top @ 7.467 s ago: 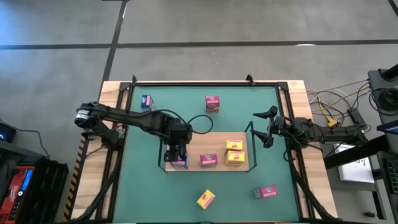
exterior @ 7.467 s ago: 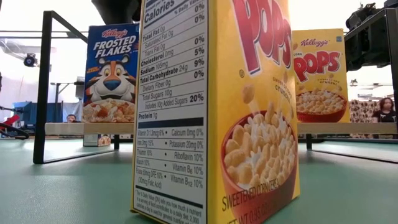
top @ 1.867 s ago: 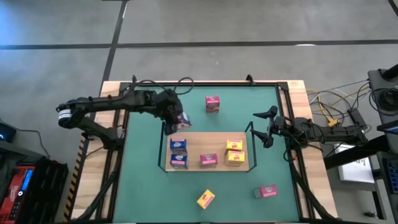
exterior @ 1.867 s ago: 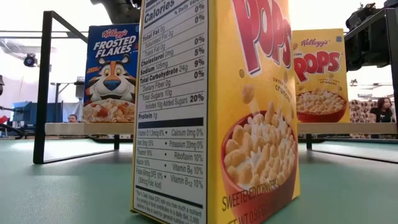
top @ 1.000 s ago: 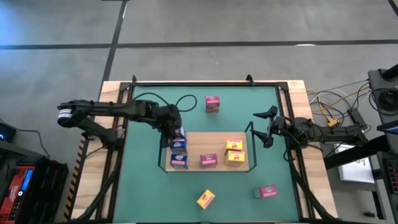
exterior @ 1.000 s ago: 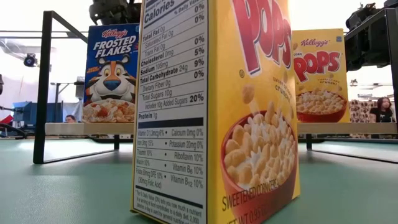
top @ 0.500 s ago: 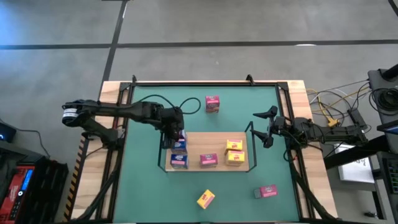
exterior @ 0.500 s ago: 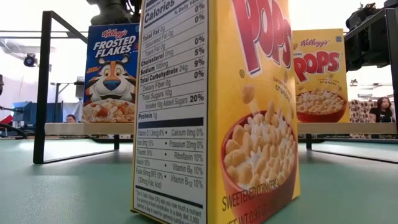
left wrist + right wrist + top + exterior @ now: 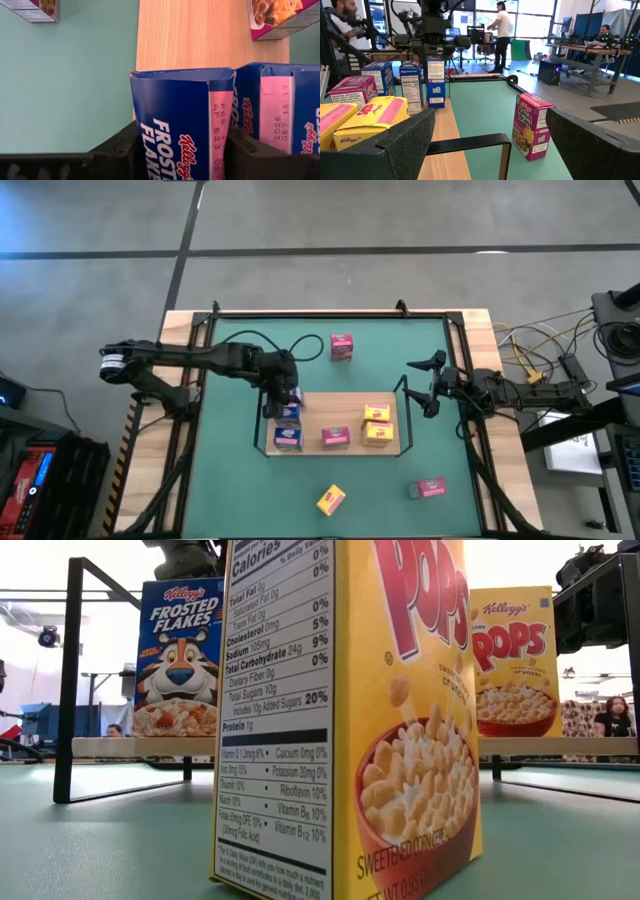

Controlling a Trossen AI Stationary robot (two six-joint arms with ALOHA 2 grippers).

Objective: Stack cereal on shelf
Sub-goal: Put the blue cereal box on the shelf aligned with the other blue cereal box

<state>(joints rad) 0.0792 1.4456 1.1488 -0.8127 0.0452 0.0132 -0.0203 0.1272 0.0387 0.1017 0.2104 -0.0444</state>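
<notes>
From above, the left claw (image 9: 284, 395) is seen at the back left corner of the shelf (image 9: 330, 408), closed on a held blue box (image 9: 292, 394); two more blue boxes (image 9: 288, 426) are lined up just in front of it on the board; a pink box (image 9: 335, 437) and two yellow boxes (image 9: 377, 424) are also set on the shelf; three loose boxes (image 9: 341, 347) are left on the green bench (image 9: 230, 480); the right claw (image 9: 432, 385) is parked beside the shelf's right end, spread wide and empty.

At bench height, a near yellow box (image 9: 400, 720) fills the middle; behind it a blue front (image 9: 178, 655) is shown upright on the board, with the dark arm just above it.

Past the left wrist, the held blue box is seen clasped between the two dark fingers (image 9: 117, 152), pressed close to its blue neighbour (image 9: 280, 115) and low over the wood; whether its base is fully seated cannot be told.

Past the right wrist, the wide fingers frame a loose pink box (image 9: 532, 125) on the bench; people are seen in the room beyond.

Risk is judged to lie in the release: if the box is let go while tilted or short of the board, it could be toppled against its neighbour; a finger dragged away sideways could knock the row over or push the box off the back edge.
</notes>
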